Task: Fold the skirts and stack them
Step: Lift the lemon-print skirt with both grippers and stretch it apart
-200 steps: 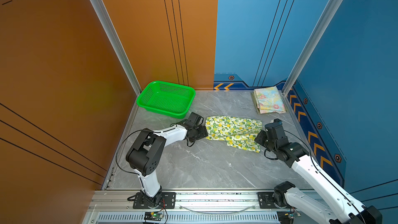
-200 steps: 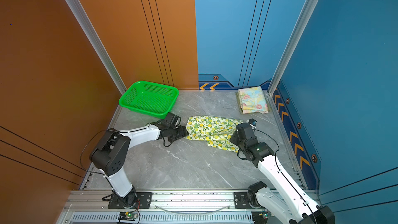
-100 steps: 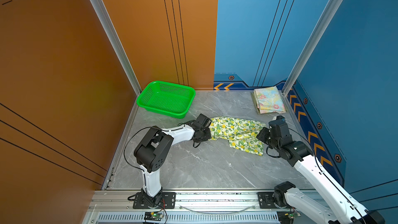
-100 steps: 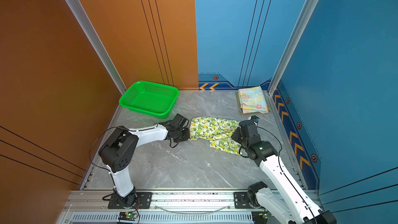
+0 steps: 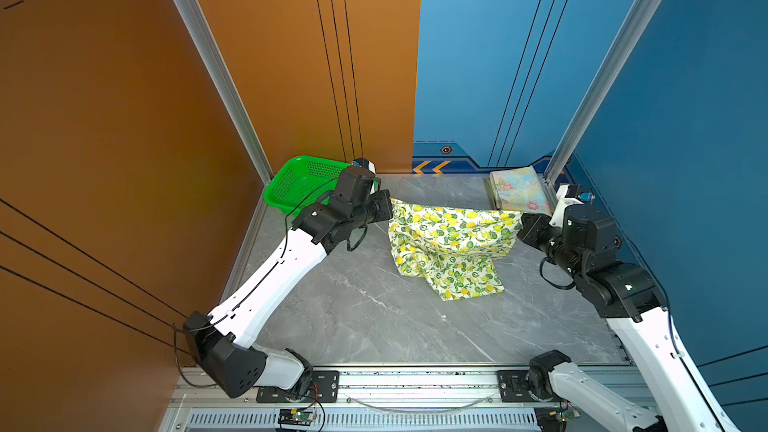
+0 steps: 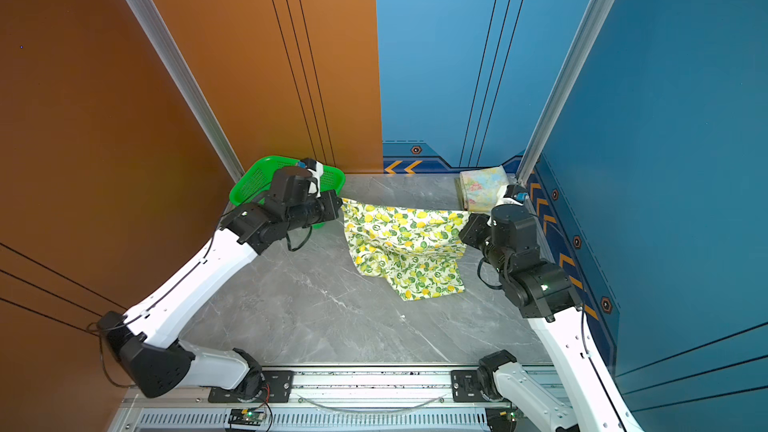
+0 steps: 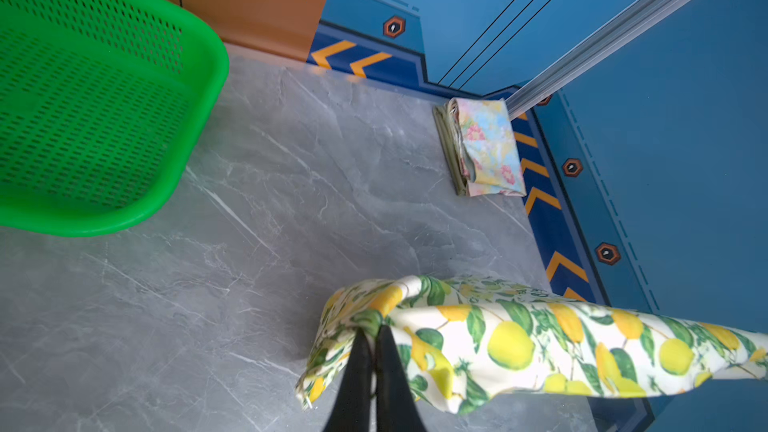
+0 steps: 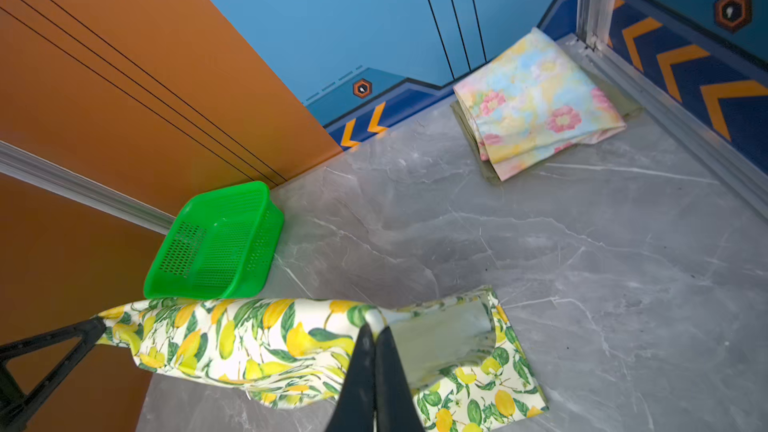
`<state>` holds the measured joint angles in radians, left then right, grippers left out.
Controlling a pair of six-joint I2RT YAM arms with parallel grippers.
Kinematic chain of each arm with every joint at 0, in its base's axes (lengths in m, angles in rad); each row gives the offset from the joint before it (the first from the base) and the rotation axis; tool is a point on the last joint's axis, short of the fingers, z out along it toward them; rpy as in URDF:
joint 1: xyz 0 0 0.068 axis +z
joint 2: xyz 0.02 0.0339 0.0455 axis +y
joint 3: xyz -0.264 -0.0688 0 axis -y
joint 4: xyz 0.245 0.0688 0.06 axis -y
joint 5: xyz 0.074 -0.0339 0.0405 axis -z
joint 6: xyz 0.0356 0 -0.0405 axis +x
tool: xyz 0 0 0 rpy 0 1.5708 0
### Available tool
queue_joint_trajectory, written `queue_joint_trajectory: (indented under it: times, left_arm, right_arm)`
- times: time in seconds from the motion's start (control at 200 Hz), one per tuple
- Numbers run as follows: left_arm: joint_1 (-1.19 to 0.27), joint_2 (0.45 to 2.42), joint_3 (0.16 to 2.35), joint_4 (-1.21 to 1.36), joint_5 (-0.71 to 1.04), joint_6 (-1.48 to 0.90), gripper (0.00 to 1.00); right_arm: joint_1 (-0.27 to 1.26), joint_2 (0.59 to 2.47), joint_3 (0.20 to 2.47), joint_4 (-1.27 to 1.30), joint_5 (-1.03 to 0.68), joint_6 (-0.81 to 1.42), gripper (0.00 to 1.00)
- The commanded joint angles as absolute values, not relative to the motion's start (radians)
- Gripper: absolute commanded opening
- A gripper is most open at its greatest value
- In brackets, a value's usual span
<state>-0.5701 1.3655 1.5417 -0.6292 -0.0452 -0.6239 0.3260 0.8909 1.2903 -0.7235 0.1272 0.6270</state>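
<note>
The lemon-print skirt hangs stretched between my two grippers, its top edge lifted and its lower end resting on the table. My left gripper is shut on the skirt's left corner. My right gripper is shut on the right corner. The pastel floral skirt lies folded in the back right corner. It sits on the folded olive-green skirt, of which only the edges show.
A green perforated basket stands at the back left, just behind my left wrist. The grey marble table is walled in orange on the left and blue at the back and right.
My left gripper shut on the lemon skirt's left corner. Both grippers then rose and drew apart, lifting the skirt's top edge off the table and stretching it.
</note>
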Motion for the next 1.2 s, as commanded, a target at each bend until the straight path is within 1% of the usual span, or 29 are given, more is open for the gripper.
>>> queue_joint_trajectory:
  times: [0.0, 0.205, 0.466, 0.711, 0.901, 1.011, 1.192]
  left_arm:
    - [-0.57, 1.301, 1.598, -0.789, -0.105, -0.582, 0.0]
    - [-0.617, 1.163, 1.602, -0.855, -0.172, -0.591, 0.0]
    - [-0.721, 1.028, 1.527, -0.883, -0.267, -0.622, 0.0]
    - [-0.826, 1.007, 1.536, -0.902, -0.354, -0.625, 0.0]
    - [-0.871, 1.011, 1.555, -0.903, -0.385, -0.62, 0.0]
    - [-0.949, 0.99, 1.555, -0.918, -0.452, -0.629, 0.0]
    - [-1.15, 0.947, 1.54, -0.938, -0.64, -0.641, 0.0]
  right_arm:
    - [0.321, 0.879, 1.404, -0.812, 0.11, 0.577, 0.0]
    - [0.321, 0.852, 1.513, -0.855, 0.07, 0.601, 0.0]
    - [0.324, 0.784, 1.549, -0.929, 0.041, 0.615, 0.0]
    - [0.324, 0.791, 1.604, -0.982, 0.023, 0.624, 0.0]
    - [0.324, 0.823, 1.66, -0.99, -0.003, 0.616, 0.0]
    - [0.324, 0.822, 1.705, -1.022, -0.017, 0.612, 0.0]
    - [0.321, 0.799, 1.758, -1.087, -0.032, 0.604, 0.0]
